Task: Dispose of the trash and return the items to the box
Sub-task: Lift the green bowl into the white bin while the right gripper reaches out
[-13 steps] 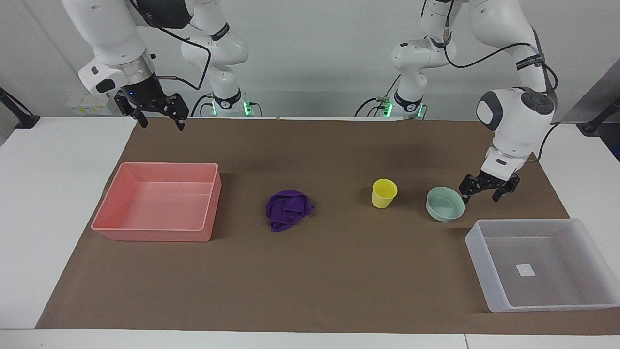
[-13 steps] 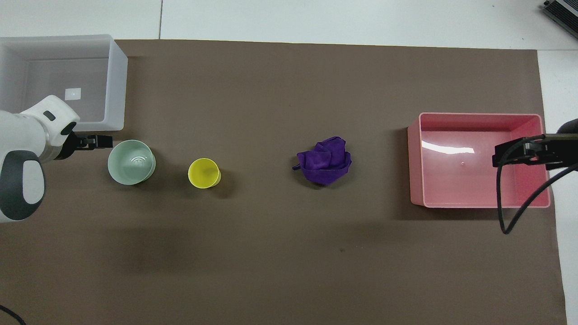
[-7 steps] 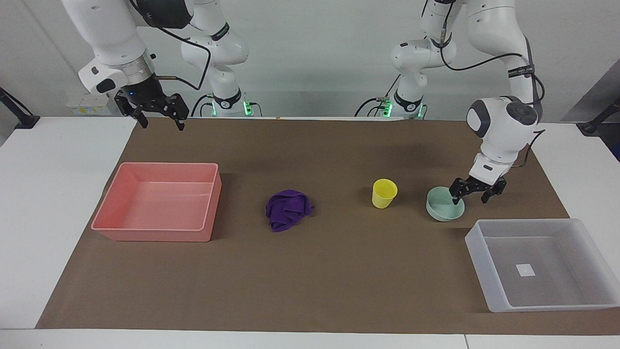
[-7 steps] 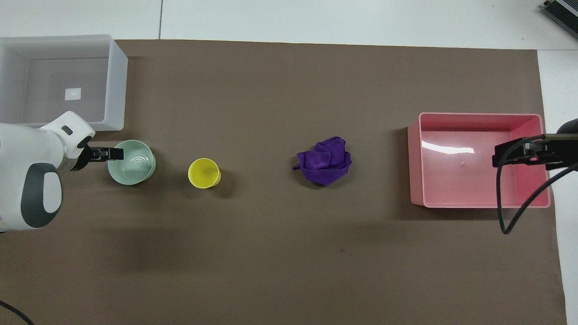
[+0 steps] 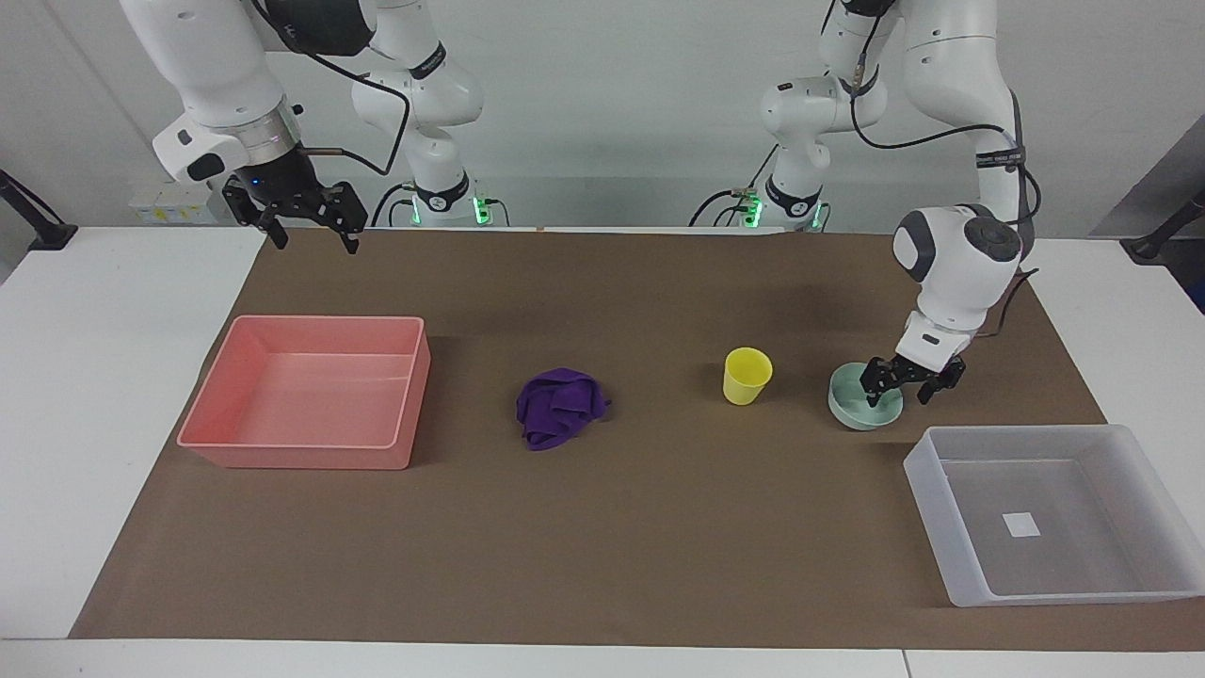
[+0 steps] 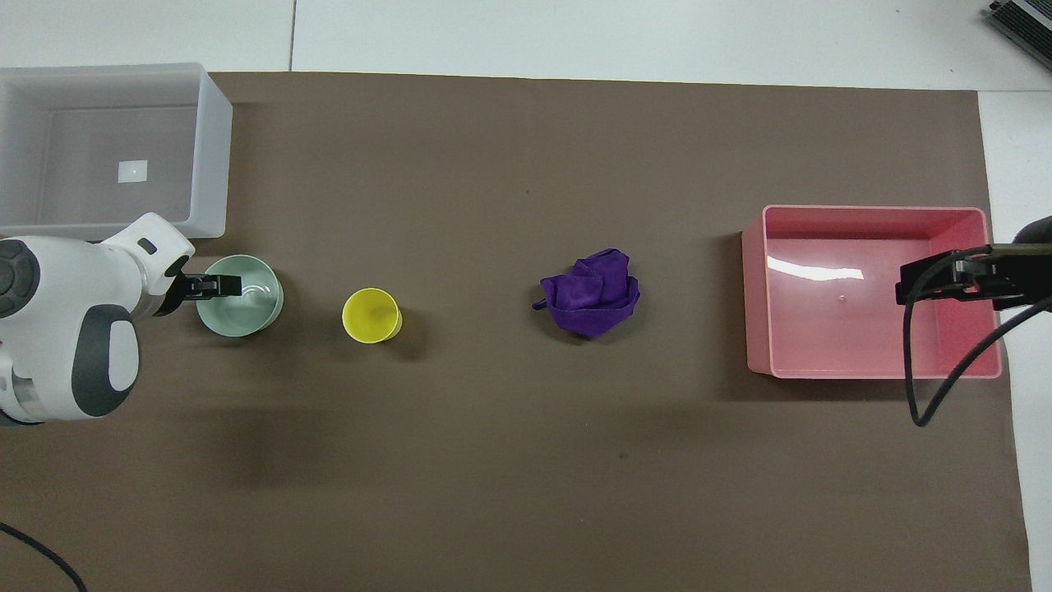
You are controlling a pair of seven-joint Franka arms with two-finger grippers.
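Observation:
The mint-green bowl (image 5: 855, 407) (image 6: 251, 306) stands on the brown mat, with the yellow cup (image 5: 747, 375) (image 6: 371, 315) beside it toward the table's middle. My left gripper (image 5: 901, 390) (image 6: 219, 285) is low at the bowl and open. It straddles the rim on the side toward the left arm's end, one finger inside the bowl and one outside. The purple trash wad (image 5: 558, 407) (image 6: 592, 293) lies mid-table. The translucent box (image 5: 927, 476) (image 6: 212, 156) sits farther from the robots than the bowl. My right gripper (image 5: 311, 231) (image 6: 904, 284) waits open, raised in the air.
A pink tub (image 5: 301, 457) (image 6: 752, 288) sits at the right arm's end of the mat, with nothing in it. The right arm's black cable (image 6: 920, 395) hangs over the tub's edge as seen from overhead. White table borders the mat on all sides.
My left gripper has moved from beside the bowl onto its rim and come lower, one finger now inside. Bowl, cup, trash and right arm have not moved.

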